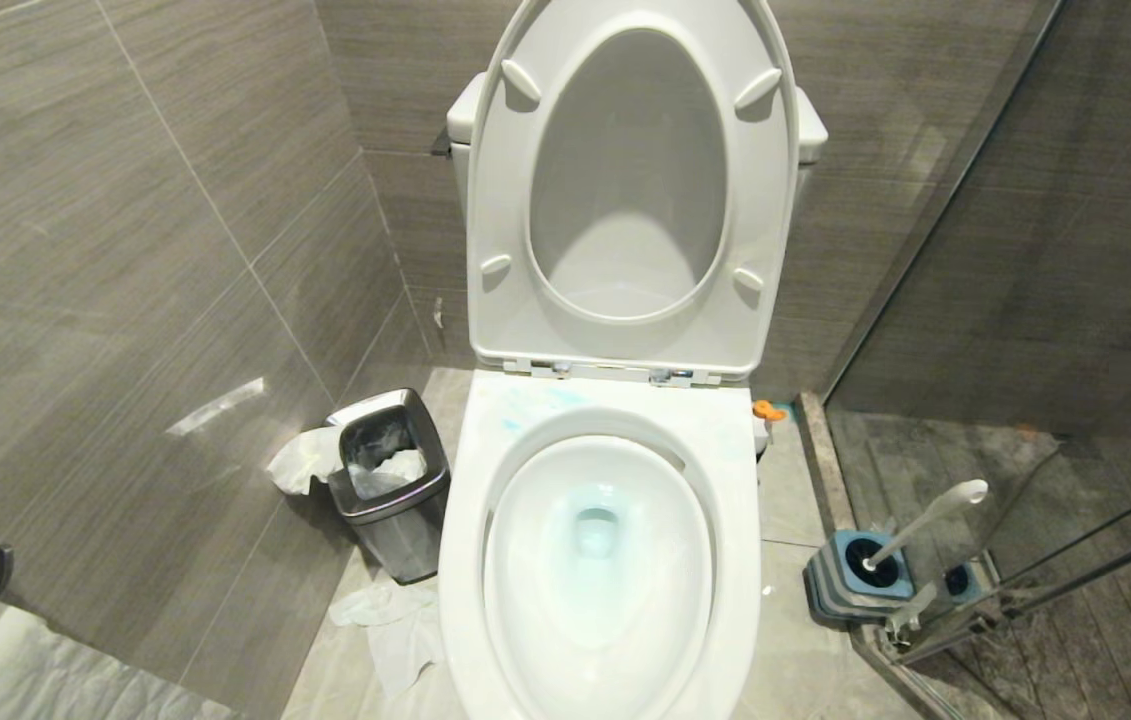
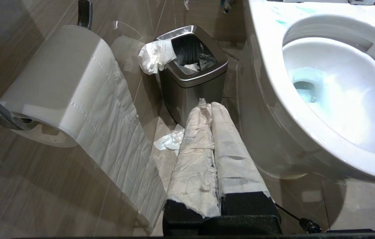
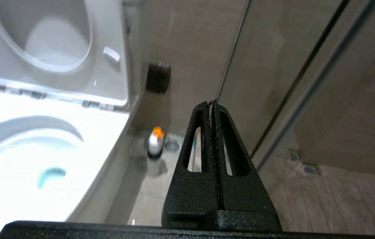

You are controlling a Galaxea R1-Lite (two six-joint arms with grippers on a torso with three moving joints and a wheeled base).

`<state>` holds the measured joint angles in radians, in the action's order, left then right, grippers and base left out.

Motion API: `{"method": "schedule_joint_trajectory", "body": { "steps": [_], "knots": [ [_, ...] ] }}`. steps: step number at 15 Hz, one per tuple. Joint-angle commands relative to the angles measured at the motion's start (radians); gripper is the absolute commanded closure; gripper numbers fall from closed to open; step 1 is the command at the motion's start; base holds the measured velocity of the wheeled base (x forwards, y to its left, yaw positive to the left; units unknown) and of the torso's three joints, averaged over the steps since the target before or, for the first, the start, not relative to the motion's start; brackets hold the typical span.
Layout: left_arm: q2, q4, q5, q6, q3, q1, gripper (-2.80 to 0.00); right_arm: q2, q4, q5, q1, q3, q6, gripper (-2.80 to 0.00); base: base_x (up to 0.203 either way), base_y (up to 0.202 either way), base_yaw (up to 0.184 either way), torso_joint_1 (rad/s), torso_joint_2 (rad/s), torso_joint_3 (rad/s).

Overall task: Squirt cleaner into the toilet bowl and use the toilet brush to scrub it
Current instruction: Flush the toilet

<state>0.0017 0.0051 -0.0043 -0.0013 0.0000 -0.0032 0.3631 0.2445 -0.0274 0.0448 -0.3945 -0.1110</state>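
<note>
The white toilet bowl [image 1: 463,560] stands open, its seat and lid raised against the tank. Pale blue cleaner [image 1: 597,522] tints the water, and faint smears [image 1: 515,415] mark the back rim. The toilet brush [image 1: 925,518] stands in its blue-and-grey holder [image 1: 850,590] on the floor to the bowl's right, its white handle leaning. Neither gripper shows in the head view. My left gripper [image 2: 207,104], its fingers wrapped in white paper, is shut and empty beside the bowl [image 2: 267,49]. My right gripper [image 3: 212,103] is shut and empty, right of the bowl [image 3: 101,122].
A steel-rimmed bin [image 1: 390,480] with tissue stands left of the bowl, and crumpled paper [image 1: 395,625] lies on the floor. A toilet paper roll [image 2: 64,86] hangs on the left wall. An orange-capped bottle [image 3: 156,142] stands right of the bowl. A glass shower partition [image 1: 1025,300] closes the right side.
</note>
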Motion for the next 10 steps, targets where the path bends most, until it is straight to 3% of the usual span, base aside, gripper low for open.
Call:
{"method": "schedule_joint_trajectory", "body": {
  "steps": [1,5,10],
  "knots": [
    [0.000,0.000,0.000,0.000,0.002,0.000,0.00,-0.207,-0.129,-0.008,-0.028,0.029,-0.012,0.00,0.000,0.000,0.000,0.000,0.00,0.000],
    [0.001,0.000,0.000,0.000,0.002,0.000,0.00,-0.362,-0.230,-0.057,-0.042,0.191,-0.005,0.00,0.000,0.000,0.000,0.000,0.00,0.000],
    [0.000,0.000,0.000,0.000,0.002,0.000,0.00,-0.363,-0.124,-0.055,-0.043,0.366,0.036,0.00,0.000,0.000,0.000,0.000,0.00,0.000]
  ]
}}
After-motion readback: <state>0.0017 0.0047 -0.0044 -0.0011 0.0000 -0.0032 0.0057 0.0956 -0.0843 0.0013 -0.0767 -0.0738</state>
